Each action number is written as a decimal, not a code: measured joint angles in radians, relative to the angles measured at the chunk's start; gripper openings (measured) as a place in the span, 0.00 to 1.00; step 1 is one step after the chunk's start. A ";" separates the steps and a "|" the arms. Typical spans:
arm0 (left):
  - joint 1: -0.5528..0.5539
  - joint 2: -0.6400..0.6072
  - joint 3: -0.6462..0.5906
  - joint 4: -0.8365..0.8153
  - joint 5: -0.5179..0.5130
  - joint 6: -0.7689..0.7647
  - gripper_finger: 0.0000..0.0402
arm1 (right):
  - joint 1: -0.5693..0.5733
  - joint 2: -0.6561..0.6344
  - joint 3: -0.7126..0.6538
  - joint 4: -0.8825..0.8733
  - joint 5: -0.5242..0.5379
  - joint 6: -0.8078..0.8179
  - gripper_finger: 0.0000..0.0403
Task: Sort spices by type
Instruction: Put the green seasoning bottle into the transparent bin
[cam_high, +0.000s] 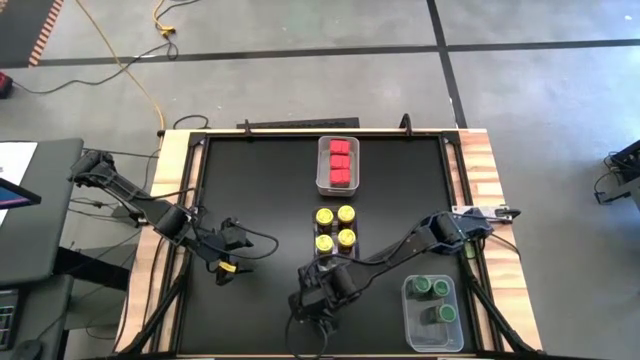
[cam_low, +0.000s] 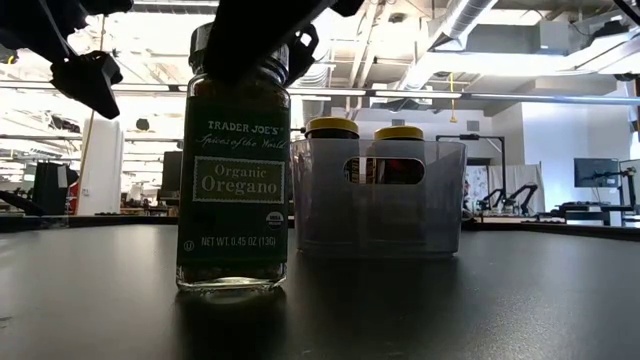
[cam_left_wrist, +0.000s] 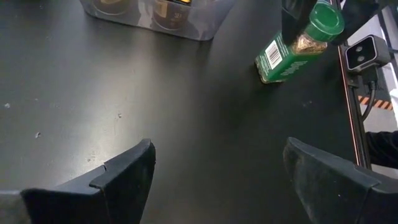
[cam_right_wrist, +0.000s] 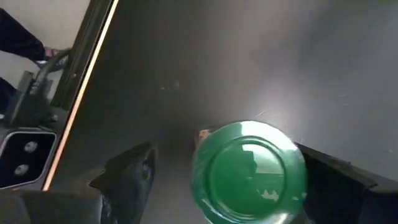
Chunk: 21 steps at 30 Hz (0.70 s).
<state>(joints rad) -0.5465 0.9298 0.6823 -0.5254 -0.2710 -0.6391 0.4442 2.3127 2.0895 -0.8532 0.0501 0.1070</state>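
I had the right gripper (cam_right_wrist: 224, 177) low centre of the high view, jaws wide around the upright green-lidded jar (cam_right_wrist: 249, 171) on the table (cam_high: 260, 200), not squeezing it; left gripper (cam_left_wrist: 217, 168) waited open.

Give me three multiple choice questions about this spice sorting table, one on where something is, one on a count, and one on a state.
1. Where are the red square-topped spices?
A. in the clear bin at the table's far edge
B. loose near the left arm
C. in the bin with the green-lidded jars

2. How many yellow lids show in the high view?
A. two
B. four
C. six

3. How does the oregano jar stand?
A. upright on the table
B. on its side
C. upside down in a bin

Answers: 1 A, the high view shows them stacked in that bin. 2 B, four lids sit in a square. 3 A, the low view shows it upright, the right gripper open around its green lid.
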 joint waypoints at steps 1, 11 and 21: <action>0.000 0.000 0.000 0.001 0.000 -0.002 0.85 | 0.000 0.000 0.000 0.001 -0.001 0.000 0.92; 0.000 0.000 0.000 0.000 0.000 -0.010 0.85 | -0.007 0.000 0.000 -0.010 -0.001 0.000 0.81; 0.000 0.000 0.000 0.000 0.000 -0.009 0.85 | -0.015 0.000 0.000 -0.007 0.001 -0.002 0.72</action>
<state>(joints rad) -0.5465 0.9298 0.6823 -0.5255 -0.2711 -0.6483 0.4290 2.3123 2.0895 -0.8600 0.0509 0.1051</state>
